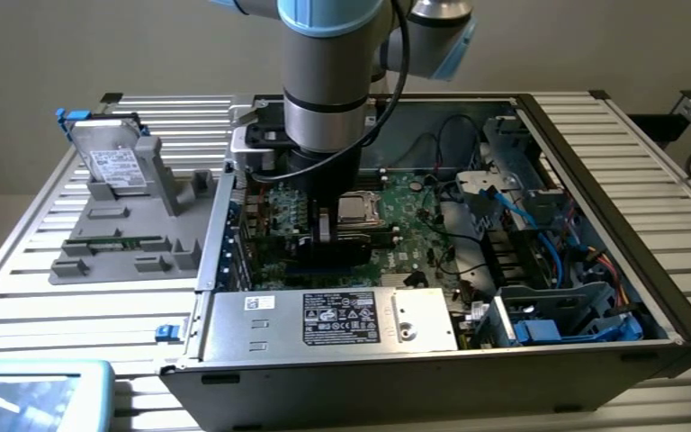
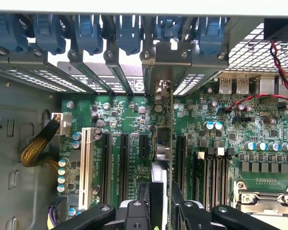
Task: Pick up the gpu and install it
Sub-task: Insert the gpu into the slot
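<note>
the arm reaches down from the top centre of the exterior view into the open computer case (image 1: 586,297), and its pincer (image 1: 336,227) sits low over the green motherboard (image 1: 412,220) near the middle of the frame. in the wrist view the pincer (image 2: 162,203) is at the bottom centre, its two black fingers (image 2: 146,201) clenched on the gpu (image 2: 169,143), a thin card seen edge-on that stands upright and runs from between the fingers up to the slot brackets at the case's rear wall. the card stands among the black expansion slots (image 2: 124,163), but whether its lower edge is fully seated in a slot is hard to tell from this angle. blue retention clips (image 2: 89,31) line the top of the wrist view above the brackets. in the exterior view, a grey parts tray (image 1: 130,229) lies on the slatted surface (image 1: 33,297) at the left of the frame, with a silver hard drive (image 1: 115,162) propped at its upper end. the power supply (image 1: 327,319) with its white-labelled black sticker fills the lower centre of the case.
</note>
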Available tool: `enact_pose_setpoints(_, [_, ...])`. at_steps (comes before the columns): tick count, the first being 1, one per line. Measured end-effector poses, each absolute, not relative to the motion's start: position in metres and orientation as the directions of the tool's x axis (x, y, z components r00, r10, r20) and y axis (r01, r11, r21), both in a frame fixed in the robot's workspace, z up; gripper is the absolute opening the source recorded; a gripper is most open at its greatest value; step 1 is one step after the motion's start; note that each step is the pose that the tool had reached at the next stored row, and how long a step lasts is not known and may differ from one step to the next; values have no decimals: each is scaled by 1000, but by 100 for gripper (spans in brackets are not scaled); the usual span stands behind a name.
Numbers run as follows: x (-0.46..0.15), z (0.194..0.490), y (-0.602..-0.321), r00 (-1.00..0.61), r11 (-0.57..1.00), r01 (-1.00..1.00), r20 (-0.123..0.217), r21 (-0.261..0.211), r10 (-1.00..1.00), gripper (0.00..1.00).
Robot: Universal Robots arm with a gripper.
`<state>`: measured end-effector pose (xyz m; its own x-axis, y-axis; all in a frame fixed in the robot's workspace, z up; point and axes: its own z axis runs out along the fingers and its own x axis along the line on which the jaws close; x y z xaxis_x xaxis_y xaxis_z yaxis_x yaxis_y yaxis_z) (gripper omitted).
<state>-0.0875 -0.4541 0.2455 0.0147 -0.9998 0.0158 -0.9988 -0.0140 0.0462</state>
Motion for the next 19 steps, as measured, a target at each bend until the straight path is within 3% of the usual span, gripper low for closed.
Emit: enact_pose_setpoints(19, [-88,245,-454,14,-14,-999,16,44,-1000,28])
